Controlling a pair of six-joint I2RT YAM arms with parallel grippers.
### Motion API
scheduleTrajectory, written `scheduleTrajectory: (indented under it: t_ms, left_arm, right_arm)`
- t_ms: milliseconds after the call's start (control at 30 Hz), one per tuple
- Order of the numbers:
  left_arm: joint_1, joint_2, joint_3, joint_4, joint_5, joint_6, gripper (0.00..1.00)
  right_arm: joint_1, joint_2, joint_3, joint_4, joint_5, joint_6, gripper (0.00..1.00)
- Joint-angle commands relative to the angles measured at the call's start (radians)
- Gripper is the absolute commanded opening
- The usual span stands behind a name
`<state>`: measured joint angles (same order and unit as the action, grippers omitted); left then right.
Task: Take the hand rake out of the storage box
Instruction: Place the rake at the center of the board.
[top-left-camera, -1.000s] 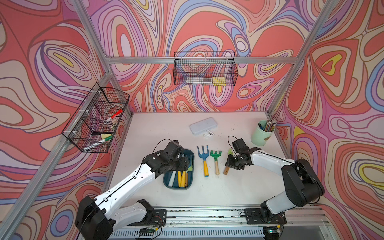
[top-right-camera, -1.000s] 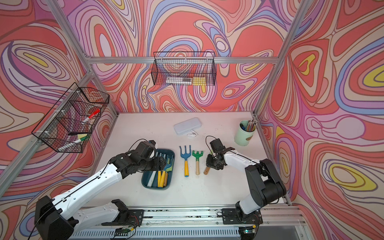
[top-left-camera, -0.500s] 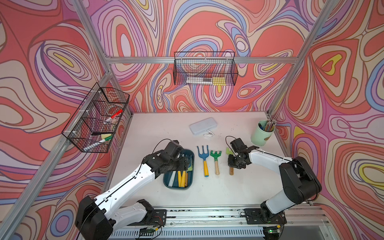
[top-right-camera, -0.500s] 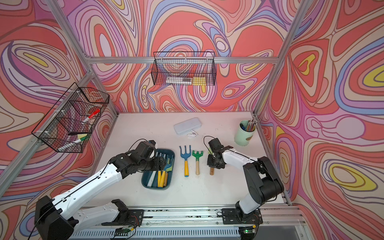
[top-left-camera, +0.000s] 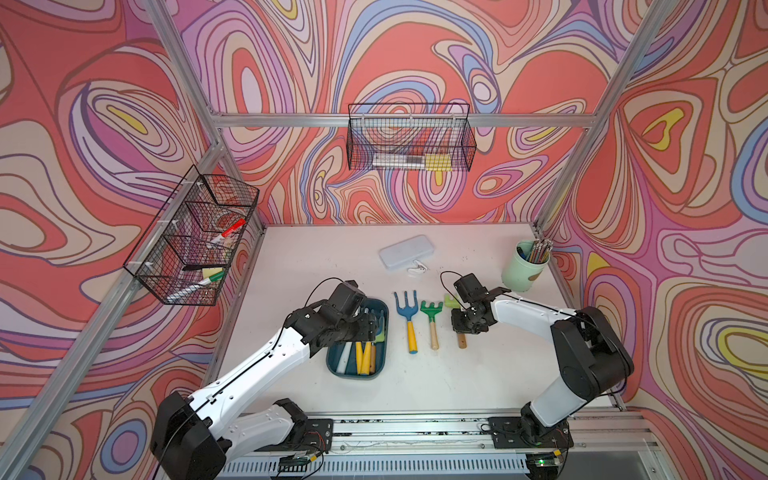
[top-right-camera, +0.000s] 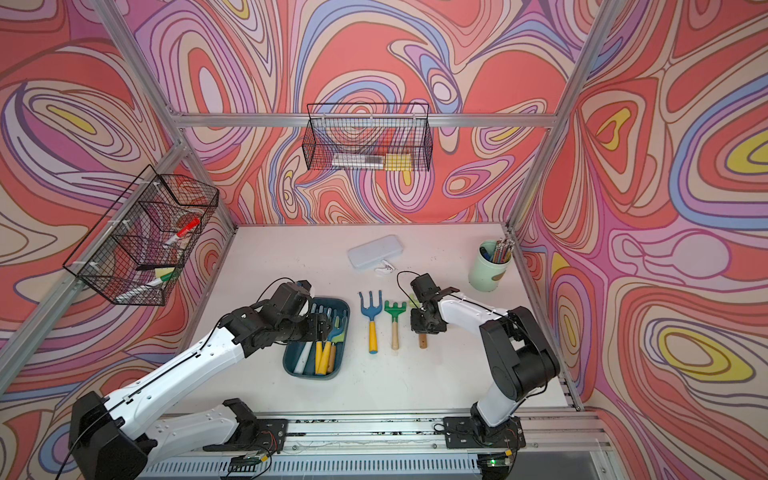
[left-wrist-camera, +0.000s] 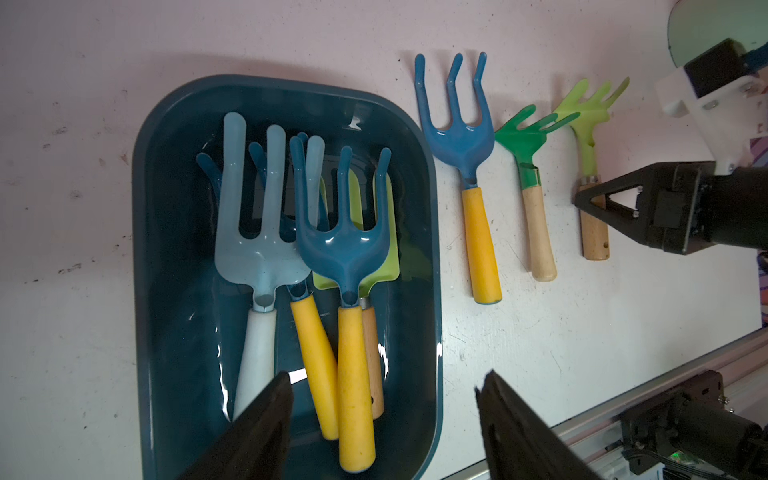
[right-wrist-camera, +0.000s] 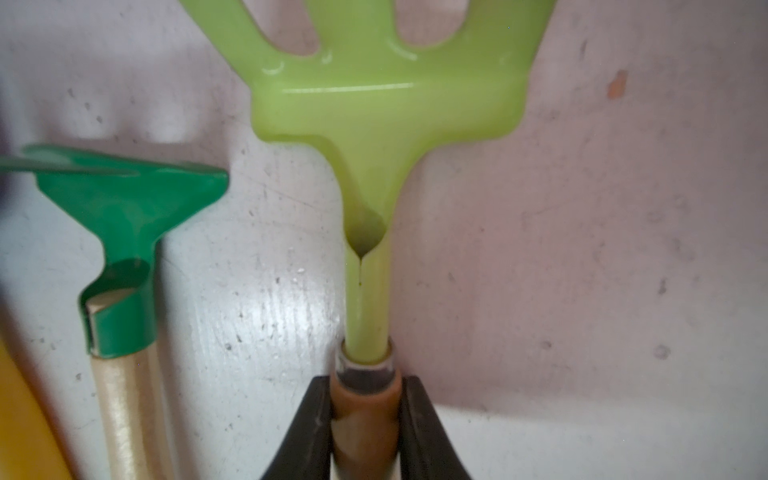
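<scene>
Now gripping the lime-green hand rake (right-wrist-camera: 386, 112) by the top of its wooden handle, with the right hand (right-wrist-camera: 365, 395) pinched shut on both sides of it. Well clear of the storage box (top-left-camera: 356, 376) with that one, out around the middle of the table. Lined up just beside a dark green hand rake (top-left-camera: 432, 328) and, next along, a blue hand fork (top-left-camera: 408, 316) with a yellow handle. Looks as good as done, then: out of the box, parallel with the other two, tines pointing to the back edge. Cannot tell from the close view whether resting flat on the table or held a touch above it. Left to do, by the look of it: let go and pull the right hand away.

Hovering over the box with the left hand (left-wrist-camera: 386, 376), spread wide and holding nothing. Counting the tools inside the box, left of the middle and nearer the front edge: a pale blue fork (left-wrist-camera: 257, 249) on a white handle, two darker blue forks on yellow handles, and a lime-green fork on a wooden one underneath.

Looking for writing now. None readable on any tool, none on the box. Nothing on the pale grey case (top-left-camera: 407, 252) toward the back edge, nor on the mint cup of pencils (top-left-camera: 524, 272) by the right edge.
</scene>
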<state>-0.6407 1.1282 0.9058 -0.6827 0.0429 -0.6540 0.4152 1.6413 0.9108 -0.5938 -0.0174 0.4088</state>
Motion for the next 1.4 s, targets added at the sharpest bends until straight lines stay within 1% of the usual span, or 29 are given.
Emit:
scheduleTrajectory:
  t_ms: [0,100,167,267,333,400,500,667,733,900,1033,1133,1267,1367]
  left_arm:
    - [0.007,-0.007,0.021,-0.032,-0.021,0.004,0.74]
    - [0.007,-0.002,0.021,-0.031,-0.021,0.003,0.74]
    - [0.007,-0.001,0.023,-0.031,-0.024,0.002,0.74]
    - [0.007,-0.001,0.027,-0.037,-0.034,0.005,0.74]
    - [0.007,0.0,0.031,-0.057,-0.064,0.003,0.74]
    - [0.007,0.011,0.042,-0.108,-0.138,0.0,0.74]
    - [0.007,0.037,0.044,-0.158,-0.204,0.019,0.74]
    - [0.007,0.057,0.02,-0.159,-0.222,0.021,0.73]
    - [0.007,0.08,0.025,-0.178,-0.24,0.007,0.71]
    - [-0.005,0.163,0.034,-0.214,-0.287,0.018,0.61]
    - [-0.037,0.223,0.037,-0.207,-0.311,0.042,0.54]
    - [-0.04,0.273,0.041,-0.22,-0.339,0.022,0.5]
    - [-0.04,0.321,0.016,-0.184,-0.295,0.007,0.47]
    - [-0.039,0.352,-0.012,-0.156,-0.286,-0.007,0.43]
  right_arm:
    - [0.009,0.02,-0.016,0.014,-0.007,-0.001,0.23]
    - [0.008,0.021,-0.02,0.022,-0.006,0.02,0.28]
    - [0.008,0.018,-0.019,0.032,-0.015,0.041,0.28]
    - [0.007,0.01,-0.023,0.049,-0.038,0.067,0.33]
    - [0.007,0.0,-0.024,0.048,-0.039,0.082,0.38]
    - [0.009,-0.02,-0.021,0.047,-0.04,0.085,0.43]
    - [0.007,-0.062,-0.009,0.029,-0.036,0.09,0.47]
    - [0.008,-0.147,0.03,-0.045,-0.005,0.08,0.5]
    - [0.008,-0.185,0.042,-0.08,0.016,0.074,0.52]
    - [0.008,-0.242,0.071,-0.148,0.061,0.059,0.56]
    - [0.008,-0.234,0.081,-0.148,0.062,0.058,0.56]
    - [0.008,-0.217,0.086,-0.141,0.055,0.055,0.56]
    - [0.008,-0.206,0.083,-0.128,0.04,0.056,0.56]
    - [0.007,-0.201,0.085,-0.124,0.035,0.057,0.56]
